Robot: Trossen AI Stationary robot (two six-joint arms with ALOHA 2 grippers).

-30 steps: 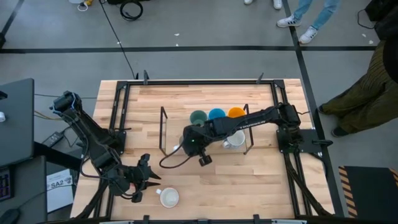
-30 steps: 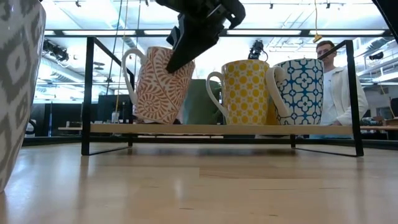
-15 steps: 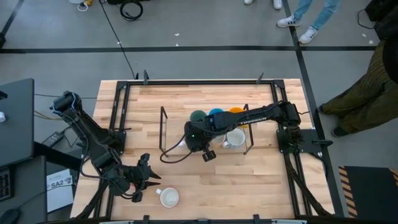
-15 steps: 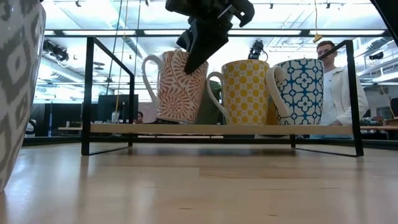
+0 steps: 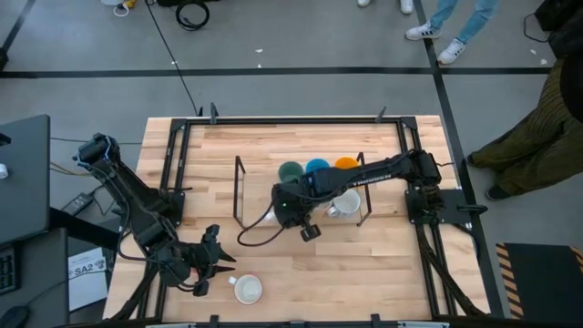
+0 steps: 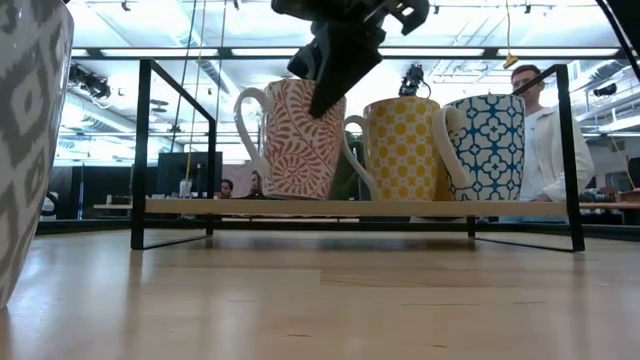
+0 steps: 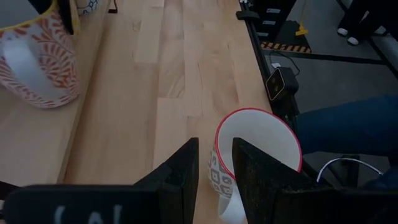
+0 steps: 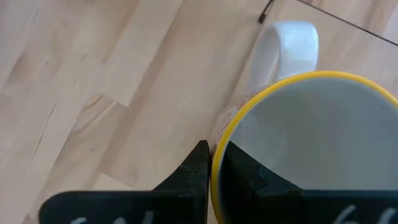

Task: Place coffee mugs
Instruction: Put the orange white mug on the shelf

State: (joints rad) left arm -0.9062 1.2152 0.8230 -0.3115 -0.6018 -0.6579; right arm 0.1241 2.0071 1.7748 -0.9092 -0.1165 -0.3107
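Pinching one orange-patterned mug, the right claw hovers beside five shelved mugs.

We see a rack in the middle of the worktop. On its shelf three mugs stand side by side at the back. In front of them stand two more mugs, with a third to their left. The right end effector pinches that mug's rim. One mug stands alone at the worktop's front edge, just right of the left end effector. A person stands behind the worktop.
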